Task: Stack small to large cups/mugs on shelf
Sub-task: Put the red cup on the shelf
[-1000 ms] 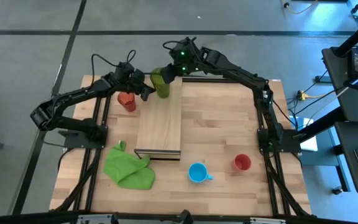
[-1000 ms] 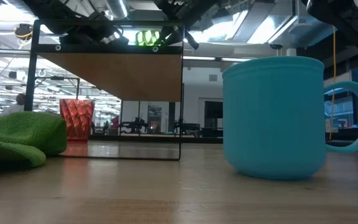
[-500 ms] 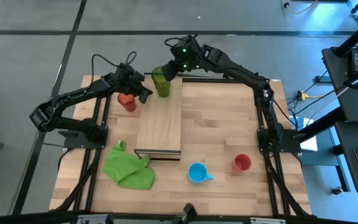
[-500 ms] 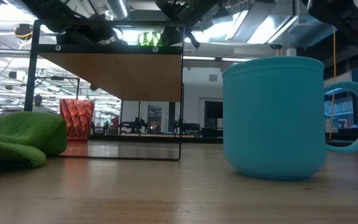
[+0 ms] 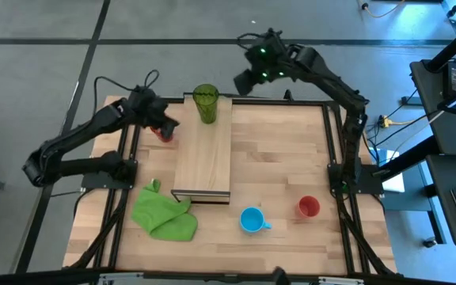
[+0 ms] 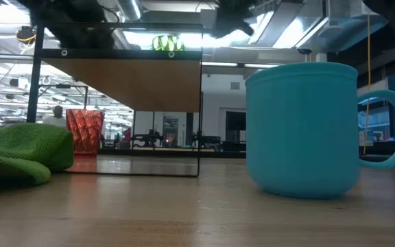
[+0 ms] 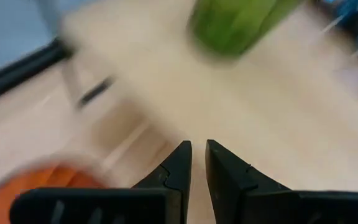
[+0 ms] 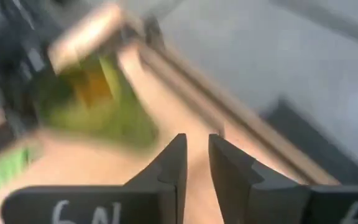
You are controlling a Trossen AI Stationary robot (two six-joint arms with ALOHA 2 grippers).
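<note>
The tall green tumbler point(image 5: 206, 103) stands upright by its base on the far end of the light-wood shelf point(image 5: 203, 162), free of both grippers. It also shows in the low view as green tumbler point(image 6: 166, 43). My left gripper point(image 5: 165, 125) is slightly open and hovers just left of the shelf, over the red-orange tumbler point(image 5: 161, 134), which stands on the table. My right gripper point(image 5: 247, 80) is slightly open and raised beyond the table's far edge, right of the green tumbler. The light-blue mug point(image 5: 252, 220) and the small red cup point(image 5: 309, 207) stand near the table's near edge.
A crumpled green cloth point(image 5: 165, 212) lies at the shelf's near left corner. The dark frame rails point(image 5: 340, 158) run along both table sides. Bare tabletop point(image 5: 279, 150) lies between the shelf and the right rail.
My right gripper has drawn back from the green tumbler, up and toward the table's far right, leaving it standing on the shelf. My left gripper has pulled away from the tumbler toward the table's left, over the red-orange tumbler.
</note>
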